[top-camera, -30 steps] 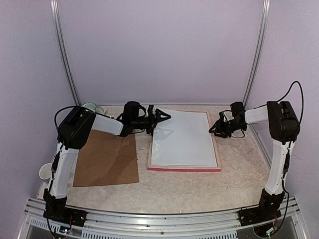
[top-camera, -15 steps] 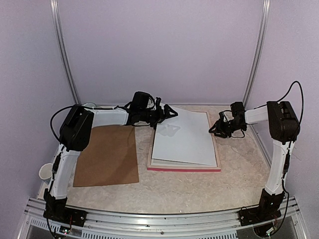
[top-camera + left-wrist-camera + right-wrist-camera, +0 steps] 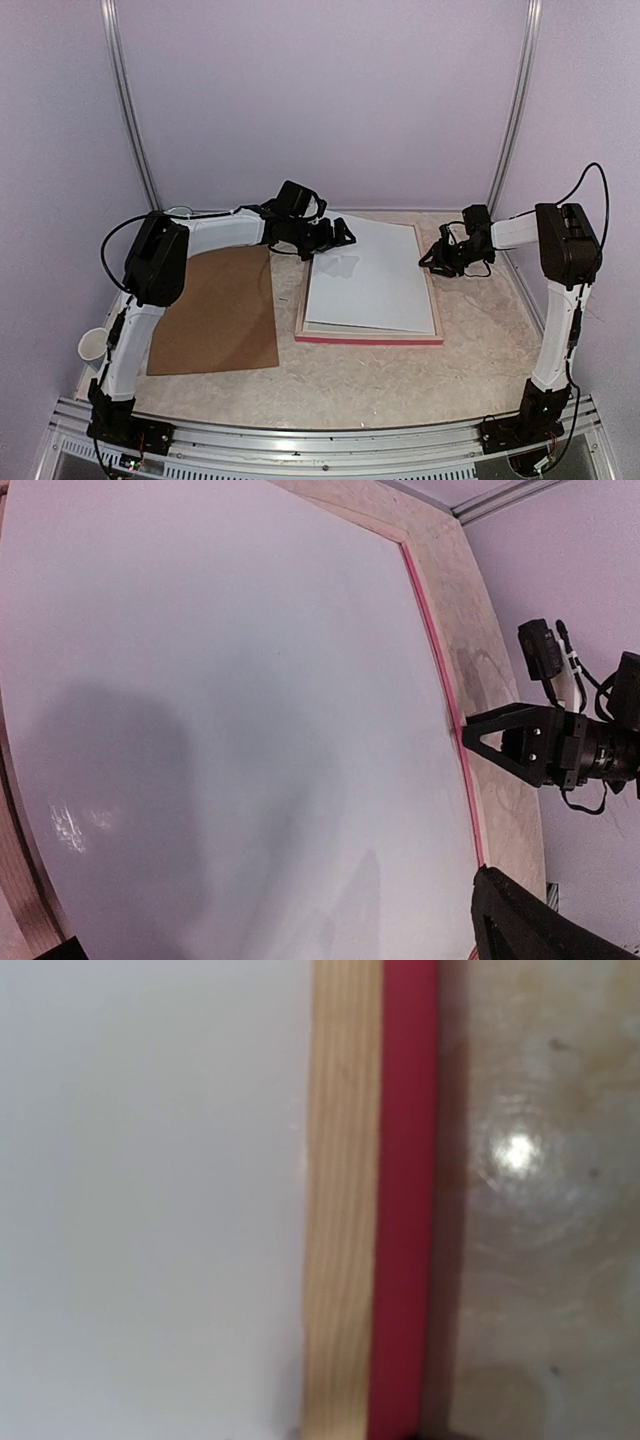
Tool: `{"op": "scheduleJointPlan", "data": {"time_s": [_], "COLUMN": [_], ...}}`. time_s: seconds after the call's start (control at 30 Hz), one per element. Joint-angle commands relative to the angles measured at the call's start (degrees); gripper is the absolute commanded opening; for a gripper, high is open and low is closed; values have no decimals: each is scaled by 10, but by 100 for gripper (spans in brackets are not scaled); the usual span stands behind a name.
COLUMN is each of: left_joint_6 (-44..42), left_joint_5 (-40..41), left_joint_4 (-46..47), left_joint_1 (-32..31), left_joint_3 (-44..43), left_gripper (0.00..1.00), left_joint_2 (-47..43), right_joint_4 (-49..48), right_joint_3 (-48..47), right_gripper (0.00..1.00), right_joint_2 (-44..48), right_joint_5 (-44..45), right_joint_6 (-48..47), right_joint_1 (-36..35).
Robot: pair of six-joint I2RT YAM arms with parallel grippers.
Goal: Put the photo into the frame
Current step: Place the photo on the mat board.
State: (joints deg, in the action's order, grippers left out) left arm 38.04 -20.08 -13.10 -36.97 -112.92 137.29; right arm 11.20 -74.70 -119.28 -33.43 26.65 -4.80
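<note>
While the left gripper [image 3: 346, 235] gapes, a white sheet [image 3: 370, 280] overlies the frame [image 3: 368, 340]

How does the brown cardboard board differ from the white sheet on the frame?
Brown cardboard board lies on the marbled table, left of the pink-edged wooden frame; white rectangular sheet lies on that frame. Board is matte brown; sheet is pale and glossy. Both are thin rectangles.

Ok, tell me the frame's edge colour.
The frame has a pinkish-red edge; clearest in right wrist view.
</note>
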Motion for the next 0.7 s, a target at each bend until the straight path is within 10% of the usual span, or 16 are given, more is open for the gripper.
{"op": "scheduleJointPlan", "data": {"time_s": [0.0, 0.67], "left_joint_6": [-37, -100], "left_joint_5": [45, 140], "left_joint_4": [-61, -160], "left_joint_1": [-7, -12], "left_joint_3": [-27, -61], "left_gripper": [99, 99], "left_joint_2": [12, 9], "right_joint_4": [14, 7], "right_joint_3": [14, 21], "right_gripper": [38, 38], "right_joint_2": [5, 9], "right_joint_5": [9, 6], "right_joint_6": [1, 3], "right_joint_1": [-7, -7]}}
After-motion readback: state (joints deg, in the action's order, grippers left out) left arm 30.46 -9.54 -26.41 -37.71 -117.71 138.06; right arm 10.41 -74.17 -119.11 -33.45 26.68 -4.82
